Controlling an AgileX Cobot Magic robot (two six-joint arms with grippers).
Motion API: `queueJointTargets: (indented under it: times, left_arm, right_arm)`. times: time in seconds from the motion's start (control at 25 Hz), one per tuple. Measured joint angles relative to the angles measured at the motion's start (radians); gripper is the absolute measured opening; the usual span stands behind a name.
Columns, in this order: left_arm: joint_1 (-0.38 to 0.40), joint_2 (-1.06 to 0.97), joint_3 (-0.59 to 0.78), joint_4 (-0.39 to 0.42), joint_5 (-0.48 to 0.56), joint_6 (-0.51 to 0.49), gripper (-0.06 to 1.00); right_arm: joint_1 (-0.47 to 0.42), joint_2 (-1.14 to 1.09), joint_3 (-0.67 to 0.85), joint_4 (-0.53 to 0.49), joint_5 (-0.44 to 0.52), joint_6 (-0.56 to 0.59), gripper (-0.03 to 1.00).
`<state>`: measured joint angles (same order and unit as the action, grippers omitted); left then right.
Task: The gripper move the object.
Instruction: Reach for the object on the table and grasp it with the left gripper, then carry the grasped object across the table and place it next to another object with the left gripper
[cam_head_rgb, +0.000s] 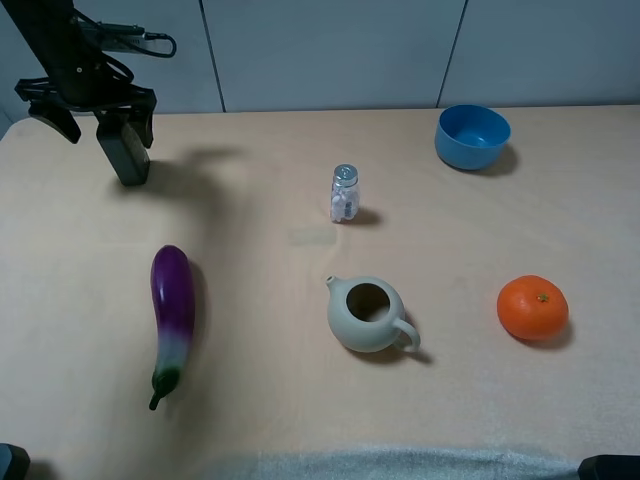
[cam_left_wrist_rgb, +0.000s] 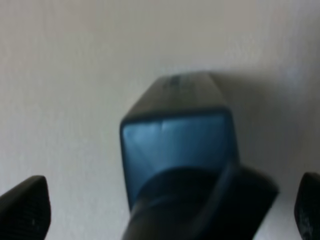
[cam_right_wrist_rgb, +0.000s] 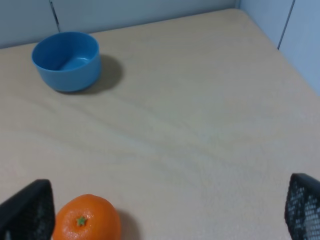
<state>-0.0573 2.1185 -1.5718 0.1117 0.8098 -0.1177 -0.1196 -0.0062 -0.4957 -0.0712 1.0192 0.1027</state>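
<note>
1. The worktop gives no side support here.
2. The left hand is spread wide, grasping nothing.
3. The object stands between its fingers, untouched; one finger arriving first could tip it.

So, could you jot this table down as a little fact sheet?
Bottle: dark, upright, far left
Left claw: open, astride the bottle, not gripping
Right claw: open, empty
Shaker: middle
Teapot: lidless, nearer than shaker
Eggplant: lying, left
Orange: right
Bowl: blue, far right
</note>
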Motion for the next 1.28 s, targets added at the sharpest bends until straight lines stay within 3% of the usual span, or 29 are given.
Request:
queueJointTargets:
  times: [0.32,0.84,1.28]
  left_arm:
    - [0.000,0.002,-0.004,0.000,-0.032,-0.005,0.90]
    - [0.000,0.002,-0.004,-0.003,-0.032,-0.048,0.43]
    - [0.000,0.002,-0.004,-0.005,-0.032,-0.049,0.42]
  right_arm:
    - [0.000,0.000,0.000,0.000,0.000,0.000,0.69]
    - [0.000,0.000,0.000,0.000,0.000,0.000,0.69]
    - [0.000,0.000,0.000,0.000,0.000,0.000,0.69]
